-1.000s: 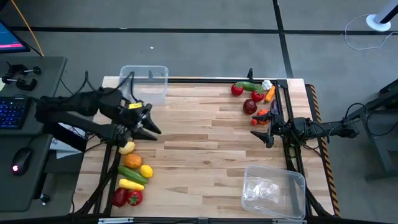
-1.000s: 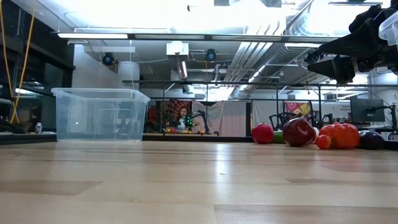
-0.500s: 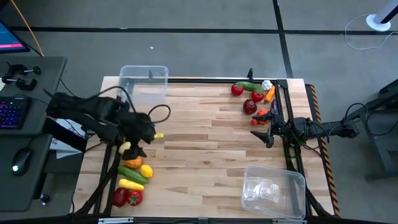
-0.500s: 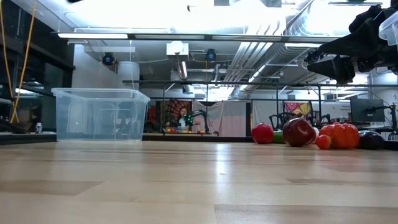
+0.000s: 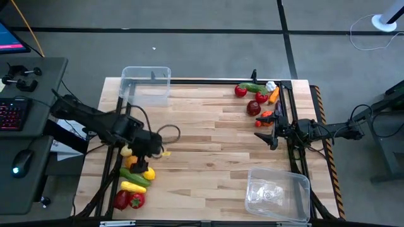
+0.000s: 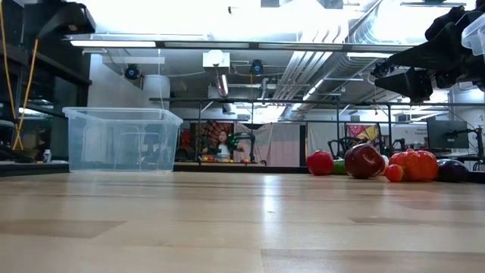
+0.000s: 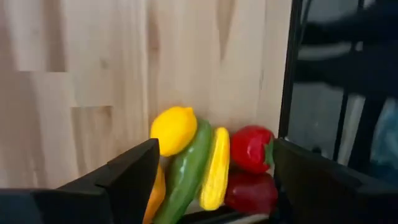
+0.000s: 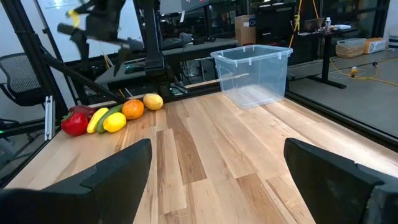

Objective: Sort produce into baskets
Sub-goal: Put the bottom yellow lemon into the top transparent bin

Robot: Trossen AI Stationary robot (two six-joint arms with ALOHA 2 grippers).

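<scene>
A pile of produce lies at the table's near left: a yellow lemon (image 7: 174,129), a green cucumber (image 7: 185,171), a yellow ear of corn and red peppers (image 7: 251,149). In the high view the pile (image 5: 134,180) lies just below my left gripper (image 5: 148,153). My left gripper (image 7: 214,149) is open and hovers over the pile, touching nothing. A second produce group (image 5: 257,98) lies at the far right. My right gripper (image 5: 265,135) (image 8: 217,155) is open and empty near it. One clear basket (image 5: 146,85) stands at the far left corner, the other (image 5: 278,192) at the near right.
A black rail (image 5: 208,81) runs along the table's far edge, and another rail (image 5: 293,126) runs down the right side. Bare wood (image 5: 208,145) lies between the two produce groups. A desk with a keyboard and mouse (image 5: 16,139) stands left of the table.
My left gripper has gone toward the table's near edge and down, from beside the far-left basket to over the left produce pile, and has turned from pointing right to pointing downward. The produce and my right arm have kept still.
</scene>
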